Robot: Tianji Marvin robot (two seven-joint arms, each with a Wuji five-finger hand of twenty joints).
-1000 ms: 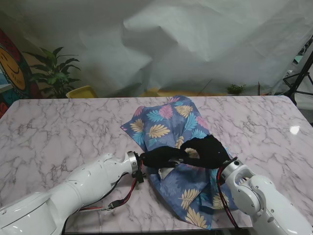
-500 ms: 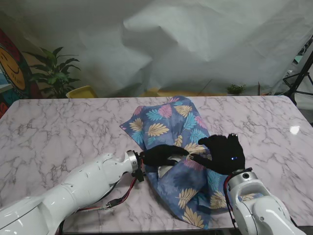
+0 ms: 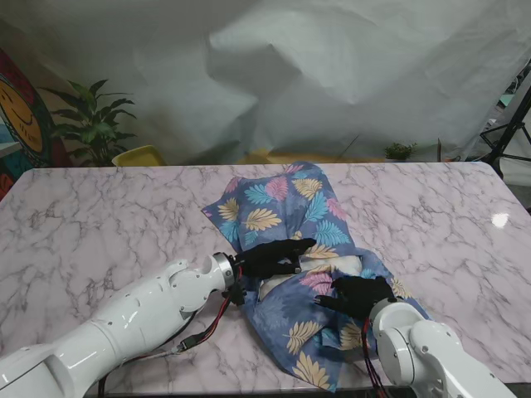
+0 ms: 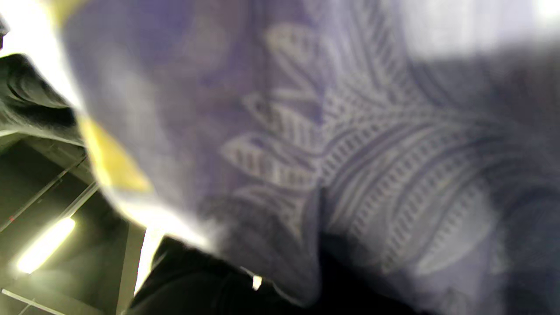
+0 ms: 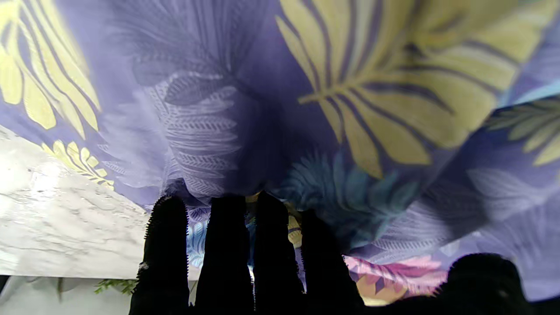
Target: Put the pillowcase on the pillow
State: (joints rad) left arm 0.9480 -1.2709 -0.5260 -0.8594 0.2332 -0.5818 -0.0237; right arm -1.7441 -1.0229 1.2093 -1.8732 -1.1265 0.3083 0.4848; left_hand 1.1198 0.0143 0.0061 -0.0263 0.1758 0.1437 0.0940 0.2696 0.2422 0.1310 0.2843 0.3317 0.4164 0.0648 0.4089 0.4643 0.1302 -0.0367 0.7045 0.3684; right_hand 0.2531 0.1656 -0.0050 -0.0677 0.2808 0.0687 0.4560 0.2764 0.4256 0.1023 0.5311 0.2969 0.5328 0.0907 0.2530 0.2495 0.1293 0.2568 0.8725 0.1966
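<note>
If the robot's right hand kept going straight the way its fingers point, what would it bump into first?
Most likely the pillowcase: in the right wrist view the right hand points straight into the leaf-print cloth, right at its fingertips. Whether they already touch is unclear.

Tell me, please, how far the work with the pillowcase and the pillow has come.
Partly done: the pillowcase covers the far end of the pillow, a white strip of which shows at the opening. Hands: the left robot hand rests open at the opening's edge, the right robot hand presses on the cloth. Left: pulling the loose near part over the pillow.
</note>
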